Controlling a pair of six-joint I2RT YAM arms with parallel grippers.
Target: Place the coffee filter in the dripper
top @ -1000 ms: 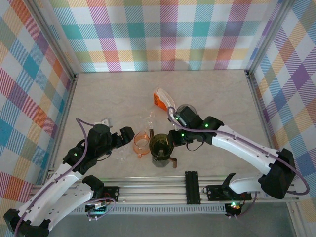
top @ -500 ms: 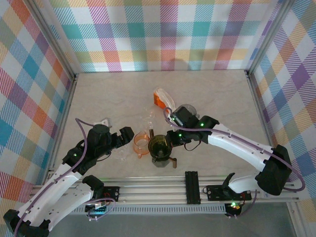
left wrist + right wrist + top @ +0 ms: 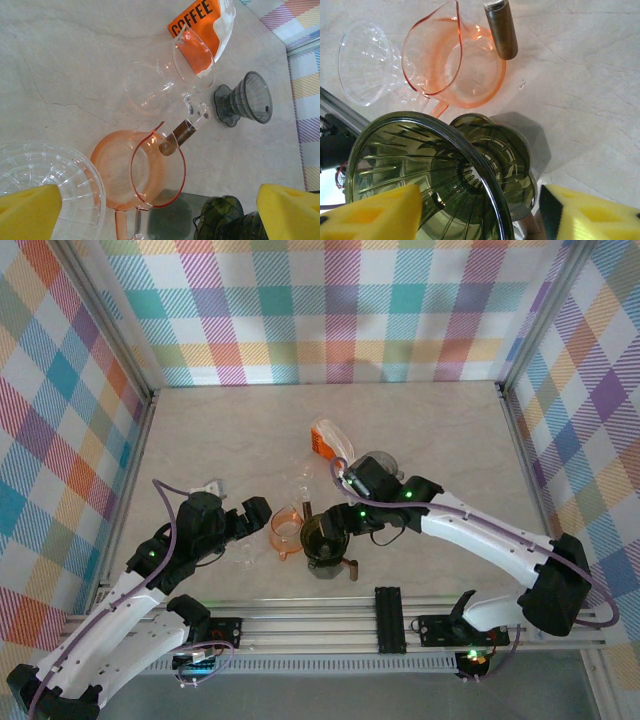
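The dark green dripper (image 3: pixel 324 537) stands near the table's front, its ribbed cone facing up (image 3: pixel 435 170). My right gripper (image 3: pixel 338 527) hangs over it, open, and in the right wrist view the gripper (image 3: pixel 480 215) has one yellow pad on each side of the dripper's rim. My left gripper (image 3: pixel 256 513) is open beside the orange glass pitcher (image 3: pixel 140 172), with nothing between its pads (image 3: pixel 160 212). The coffee filter is out of view.
A clear plastic dripper (image 3: pixel 45 185) lies left of the orange pitcher (image 3: pixel 286 530). Behind them are a clear glass server (image 3: pixel 160 80), a grey dripper (image 3: pixel 247 97) and an orange-and-white coffee bag (image 3: pixel 328 440). The aluminium rail (image 3: pixel 390 620) runs along the front edge.
My right gripper's jaws have gone from shut to open, and it has shifted slightly left onto the green dripper. The left arm has stayed still.
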